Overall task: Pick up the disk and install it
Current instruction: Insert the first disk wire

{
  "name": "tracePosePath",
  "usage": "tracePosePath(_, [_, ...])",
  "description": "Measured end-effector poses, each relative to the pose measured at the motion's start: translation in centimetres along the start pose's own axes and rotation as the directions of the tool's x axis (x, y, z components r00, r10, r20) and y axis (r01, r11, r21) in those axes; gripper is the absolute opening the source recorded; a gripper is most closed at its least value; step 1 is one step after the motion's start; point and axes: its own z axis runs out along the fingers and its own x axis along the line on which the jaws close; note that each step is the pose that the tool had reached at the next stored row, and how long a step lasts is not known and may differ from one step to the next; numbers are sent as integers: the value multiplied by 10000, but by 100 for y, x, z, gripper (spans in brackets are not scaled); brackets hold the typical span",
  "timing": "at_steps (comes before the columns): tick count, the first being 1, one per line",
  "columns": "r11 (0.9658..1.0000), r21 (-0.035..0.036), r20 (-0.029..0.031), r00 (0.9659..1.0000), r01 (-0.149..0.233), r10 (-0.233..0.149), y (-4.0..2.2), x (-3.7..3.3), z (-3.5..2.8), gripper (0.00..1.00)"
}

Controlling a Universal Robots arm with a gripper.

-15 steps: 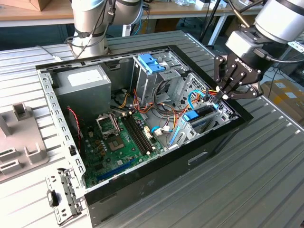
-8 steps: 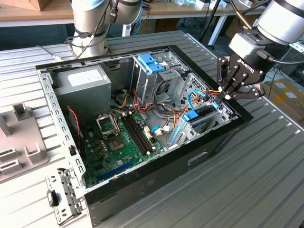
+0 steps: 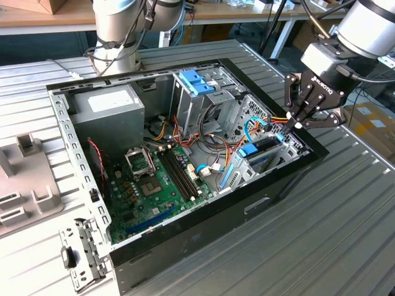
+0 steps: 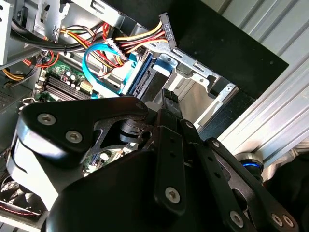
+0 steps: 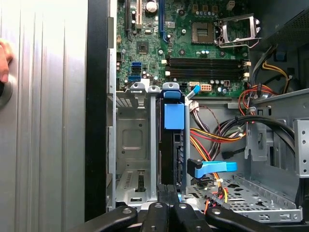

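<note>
Across the middle of the ribbed metal table [image 3: 321, 246]: an open black computer case [image 3: 203, 231], lying on its side.

Inside the case:
- a flat green motherboard [image 3: 154, 185] with long black memory slots
- a boxy grey power supply [image 3: 108, 105] toward the table's far edge
- loops of red, yellow, black and blue cables [image 3: 216, 132]
- a grey metal bay with light-blue latch tabs [image 3: 196, 82]
- a perforated sheet-metal drive cage [image 5: 130, 145], in the case corner facing the table's edge at the exterior view's right

In one slot of that drive cage, the disk [image 5: 172, 154]: a thin dark slab standing on edge, capped by a blue plastic bracket [image 5: 174, 116]. Long axis level, parallel to the black case wall just beside the cage, bracket end toward the motherboard.

At the disk's other end, the hand [image 3: 295, 124]: black, angular, built of jointed links. Fingers drawn narrow, tips together, at the disk's upper edge. Touching or just above it: cannot tell.

Outside the case, by the table's edge at the exterior view's left: a moulded grey plastic panel [image 3: 24, 185] and a small perforated metal bracket [image 3: 80, 253].
</note>
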Motion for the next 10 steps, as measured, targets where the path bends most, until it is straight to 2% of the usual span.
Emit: tracePosePath(10, [10000, 0, -2, 10000, 16, -16, -1, 0, 0, 11])
